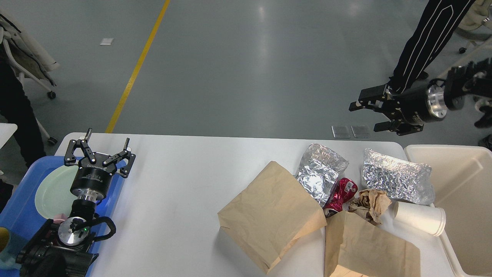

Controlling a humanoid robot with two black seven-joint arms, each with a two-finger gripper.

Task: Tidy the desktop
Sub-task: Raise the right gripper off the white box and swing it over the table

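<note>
The white desktop spans the view. On its right half lie two brown paper bags, two crumpled foil wrappers, a crushed red can, a wad of brown paper and a white paper cup on its side. My left gripper stands open at the desktop's left edge, holding nothing. My right gripper is raised beyond the far edge, pointing left, open and empty.
A blue tray with a pale green plate sits at the left under my left arm. A cream bin stands at the right end. A person's legs are on the floor beyond.
</note>
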